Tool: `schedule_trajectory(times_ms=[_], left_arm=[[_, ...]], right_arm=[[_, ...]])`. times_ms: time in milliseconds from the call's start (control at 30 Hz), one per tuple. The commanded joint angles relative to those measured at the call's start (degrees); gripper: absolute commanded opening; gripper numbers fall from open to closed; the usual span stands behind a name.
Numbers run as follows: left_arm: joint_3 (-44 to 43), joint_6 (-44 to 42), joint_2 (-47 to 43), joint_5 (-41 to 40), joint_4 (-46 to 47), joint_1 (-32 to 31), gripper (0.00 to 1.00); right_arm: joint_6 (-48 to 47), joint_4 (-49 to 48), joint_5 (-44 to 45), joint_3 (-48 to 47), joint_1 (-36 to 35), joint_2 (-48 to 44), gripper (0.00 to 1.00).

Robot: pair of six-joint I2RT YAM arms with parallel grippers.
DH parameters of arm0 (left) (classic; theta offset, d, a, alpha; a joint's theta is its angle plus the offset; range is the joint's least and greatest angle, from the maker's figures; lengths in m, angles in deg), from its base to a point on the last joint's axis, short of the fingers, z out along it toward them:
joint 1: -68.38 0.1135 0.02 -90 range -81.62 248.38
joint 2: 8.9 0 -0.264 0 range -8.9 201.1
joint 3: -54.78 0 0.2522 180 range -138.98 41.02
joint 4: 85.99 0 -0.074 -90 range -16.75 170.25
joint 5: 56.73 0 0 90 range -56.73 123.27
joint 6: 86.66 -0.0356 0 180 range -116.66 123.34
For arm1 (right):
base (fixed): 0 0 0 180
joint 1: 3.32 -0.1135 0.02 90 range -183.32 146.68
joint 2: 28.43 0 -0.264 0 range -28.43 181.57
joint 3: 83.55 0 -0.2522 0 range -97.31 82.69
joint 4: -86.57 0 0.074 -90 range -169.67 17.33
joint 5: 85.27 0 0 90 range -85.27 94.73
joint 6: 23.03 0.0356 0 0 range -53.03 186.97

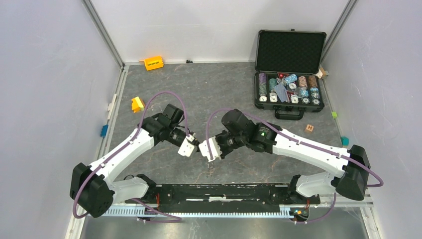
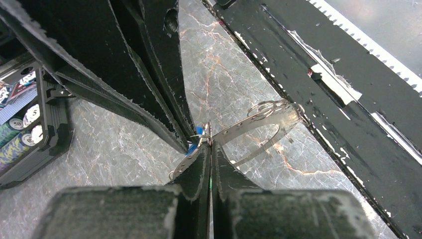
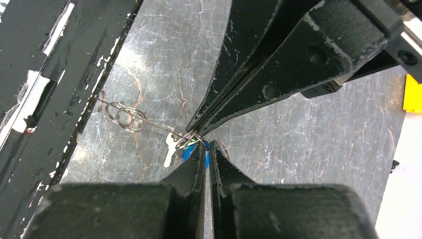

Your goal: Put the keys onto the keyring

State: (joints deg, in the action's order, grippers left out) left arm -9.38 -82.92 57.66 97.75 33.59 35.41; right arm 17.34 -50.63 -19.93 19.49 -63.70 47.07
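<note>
**Two claws nose to nose over the near middle of the table**

The left gripper [image 1: 195, 147] and right gripper [image 1: 203, 149] meet tip to tip just beyond the black base rail [image 1: 224, 191]. Bare table [image 1: 199, 89] lies open on the far side and on both flanks. The poker chip case [image 1: 290, 50] sits well apart at the far right with a wooden block [image 1: 309, 128] near it. Two yellow blocks [image 1: 137, 104] keep to the far-left edge.

From overhead, what the claws hold is too small to make out. The left wrist camera shows the keyring [image 2: 259, 122], a silvery holed band slanting right from the pinch toward the rail, with small split rings [image 2: 263, 107] at its end. The left claw is closed tight on that band. The right wrist camera sees the band only as a thin line. It adds the blue key [image 3: 188, 153], silver blade out beside the fingers, and a speck of the green key [image 3: 189, 143] at the left claw's tip. The right claw stands a hair apart, with blue plastic between its fingers.

The surface is glossy grey marble pattern, and pale walls close three sides.
</note>
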Motion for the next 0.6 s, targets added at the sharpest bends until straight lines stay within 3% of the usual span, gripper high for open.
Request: schedule_trajectory(times_ms=[0, 233, 567], left_arm=[[-0.76, -3.01, -1.88, 9.80, 1.12, -0.45, 0.02], [-0.55, -3.44, -1.87, 12.62, 1.13, -0.11, 0.02], [-0.06, -3.58, -2.35, 10.66, 1.12, 0.60, 0.02]], right_arm=[[1.10, -5.61, 3.67, 0.14, 0.17, 0.00, 0.07], [3.06, -6.86, 3.36, 1.02, 1.04, -0.51, 0.13], [2.59, -6.26, 1.22, 2.33, 3.18, -2.32, 0.10]])
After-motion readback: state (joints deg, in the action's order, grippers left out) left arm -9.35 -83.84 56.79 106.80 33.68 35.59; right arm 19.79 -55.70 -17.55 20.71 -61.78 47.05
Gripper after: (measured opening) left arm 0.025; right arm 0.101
